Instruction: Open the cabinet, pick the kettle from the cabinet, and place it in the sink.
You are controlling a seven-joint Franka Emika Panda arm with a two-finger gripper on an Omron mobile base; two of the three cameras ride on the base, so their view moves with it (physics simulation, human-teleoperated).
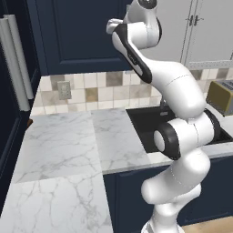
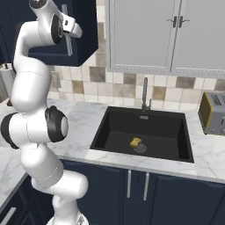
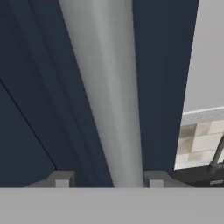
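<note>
One toaster (image 2: 214, 113) at right end of worktop (image 1: 63, 150), beside black sink (image 2: 145, 134); yellow sponge (image 2: 136, 142) lies in basin, faucet (image 2: 145, 94) behind it. Grey double-door cabinets (image 2: 176, 35) above sink. Navy cabinet (image 1: 77, 32) up left, door closed, kettle hidden. Gripper (image 3: 107, 178) raised at door; slim silver handle (image 3: 107, 87) runs between fingertips (image 3: 61, 179). Jaws straddle bar; contact cannot tell.

Home kitchen, rendered: marble counter (image 1: 59, 150) w/ black sink (image 2: 145, 132) + gooseneck faucet (image 2: 145, 94), tiled backsplash (image 2: 132, 85), navy cabinet (image 1: 77, 32) & light grey wall cabinets (image 2: 176, 35), toaster (image 2: 213, 113), wall outlet (image 1: 64, 90).
</note>
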